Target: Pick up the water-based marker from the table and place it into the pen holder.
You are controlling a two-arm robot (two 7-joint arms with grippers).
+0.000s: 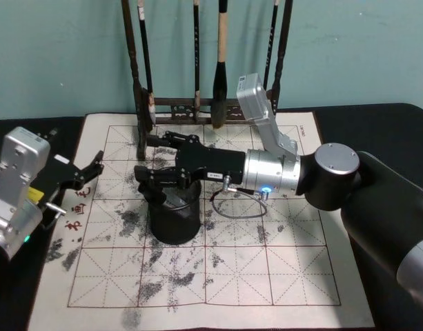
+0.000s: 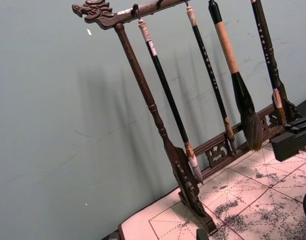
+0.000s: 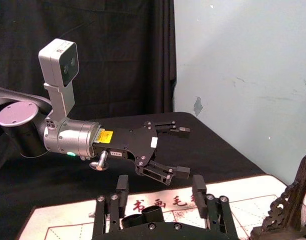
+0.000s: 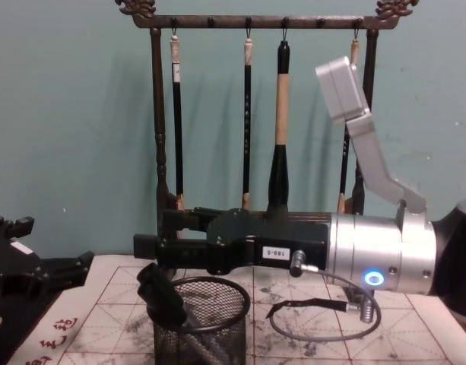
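Note:
The pen holder (image 4: 206, 323), a round black wire-mesh cup, stands on the inked grid paper (image 1: 266, 276). A black water-based marker (image 4: 160, 293) sticks out of it, leaning on its left rim. My right gripper (image 1: 145, 157) hovers just above the cup's rim, open, with nothing between its fingers (image 3: 198, 190). In the chest view the right gripper (image 4: 160, 234) hangs right above the marker's top end without touching it. My left gripper (image 1: 95, 169) waits open at the paper's left edge; the right wrist view shows the left gripper (image 3: 180, 150) with its jaws apart.
A tall dark wooden brush rack (image 1: 197, 107) with several hanging brushes (image 4: 280, 137) stands at the back of the paper, close behind the right gripper. A grey cable loop (image 1: 239, 203) hangs under the right wrist. Black cloth (image 1: 377, 117) covers the table around the paper.

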